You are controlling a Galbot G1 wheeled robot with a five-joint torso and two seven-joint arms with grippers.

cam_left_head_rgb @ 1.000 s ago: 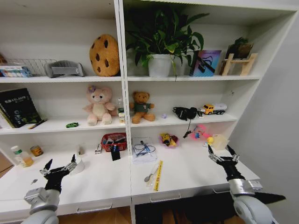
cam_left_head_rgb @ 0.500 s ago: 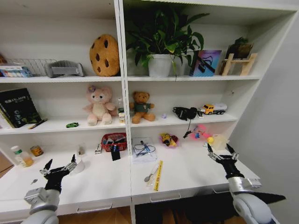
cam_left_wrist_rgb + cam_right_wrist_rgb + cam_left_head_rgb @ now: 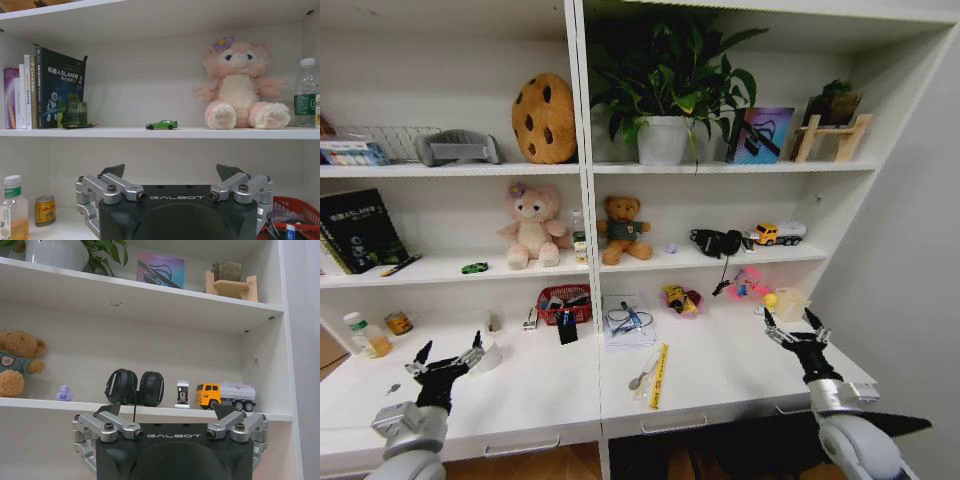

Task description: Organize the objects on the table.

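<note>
A home study or bedroom corner is suggested. A white desk (image 3: 540, 395) is joined to a tall shelf unit (image 3: 582, 150), on which plush bears (image 3: 532, 225), a cookie cushion (image 3: 544, 118), a potted plant (image 3: 665, 85), books (image 3: 355, 230), headphones (image 3: 717, 242) and a toy truck (image 3: 779, 233) are kept. Small clutter is spread over the desk.

Left gripper (image 3: 446, 357) raised at lower left, fingers spread wide. Right gripper (image 3: 796, 327) raised at lower right (likewise spread, empty).
</note>
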